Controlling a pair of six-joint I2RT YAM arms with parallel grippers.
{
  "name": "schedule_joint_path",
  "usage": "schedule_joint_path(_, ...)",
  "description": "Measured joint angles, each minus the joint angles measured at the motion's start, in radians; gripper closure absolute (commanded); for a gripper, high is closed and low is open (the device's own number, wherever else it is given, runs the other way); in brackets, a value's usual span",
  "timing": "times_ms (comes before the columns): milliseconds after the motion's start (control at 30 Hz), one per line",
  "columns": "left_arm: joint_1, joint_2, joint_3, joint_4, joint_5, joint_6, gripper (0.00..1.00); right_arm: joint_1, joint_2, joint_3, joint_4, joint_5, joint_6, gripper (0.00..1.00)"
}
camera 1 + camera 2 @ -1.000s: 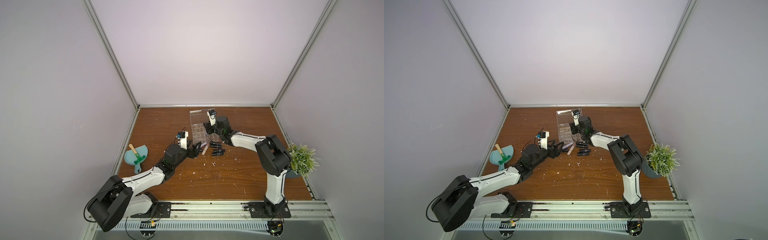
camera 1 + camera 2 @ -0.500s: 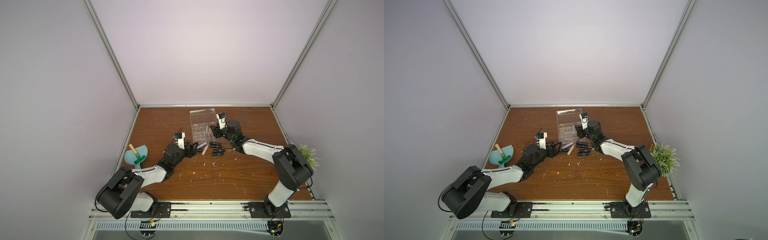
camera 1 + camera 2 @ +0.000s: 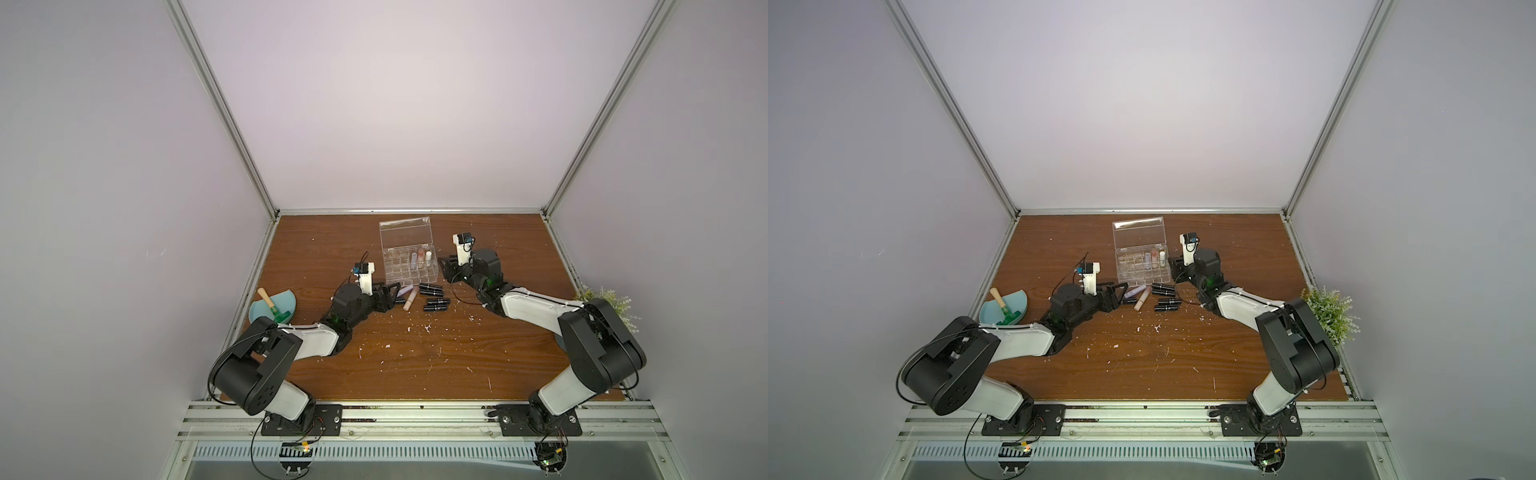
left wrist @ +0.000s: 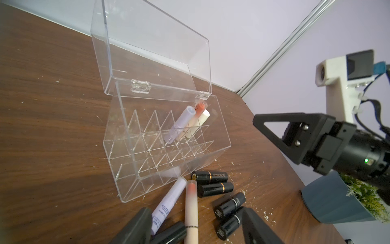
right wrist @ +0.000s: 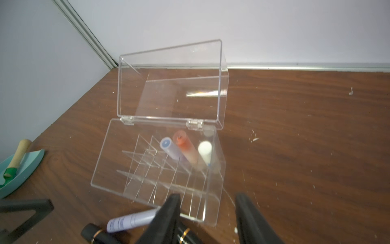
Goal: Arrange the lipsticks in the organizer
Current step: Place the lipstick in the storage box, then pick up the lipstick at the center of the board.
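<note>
Both top views: right tool (image 3: 445, 270) is off the organizer (image 3: 386, 272) and sits just beside its end wall, jaws apart, nothing held. A second back it is right over the cells. Three lipsticks (image 3: 420, 257) stand upright in the hinge-side cells at the end nearest this tool, lid (image 3: 405, 235) up behind them. A drop looks just done, so three are in and the rest are still out. Left tool (image 3: 1115, 293) is at the loose pile on the table (image 3: 415, 357), same spot as before, with its arm folded lower.

Left wrist: left tool (image 4: 195, 211) is open wide. Its fingers straddle the lilac tube (image 4: 166, 202), the beige tube (image 4: 191, 211) and one of the black tubes (image 4: 168, 234), clamping none. Organizer is farther ahead.

Right wrist: right tool (image 5: 207, 196) is open and empty, organizer corner directly ahead, the three placed ones beyond.
</note>
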Motion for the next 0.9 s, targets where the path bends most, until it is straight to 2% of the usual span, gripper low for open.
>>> schedule_joint_path(200, -0.067, 0.006, 0.04, -0.034, 0.044, 0.045, 0.33, -0.061, -0.13, -0.114, 0.0, -0.015, 0.019, 0.51)
schedule_joint_path(367, -0.15, 0.036, 0.151, -0.124, 0.04, 0.111, 0.34, -0.134, -0.156, -0.137, 0.004, -0.045, 0.027, 0.48)
schedule_joint_path(467, -0.173, 0.051, 0.18, -0.166, 0.031, 0.133, 0.39, -0.172, -0.164, -0.154, 0.002, -0.059, 0.028, 0.48)
schedule_joint_path(567, -0.192, 0.084, 0.251, -0.286, -0.003, 0.16, 0.39, -0.2, -0.17, -0.162, 0.0, -0.078, 0.033, 0.48)
schedule_joint_path(767, -0.258, 0.179, 0.496, -0.599, -0.077, 0.248, 0.39, -0.225, -0.17, -0.162, -0.003, -0.108, 0.038, 0.48)
schedule_joint_path(900, -0.288, 0.2, 0.566, -0.75, -0.112, 0.303, 0.39, -0.237, -0.17, -0.162, -0.004, -0.128, 0.044, 0.48)
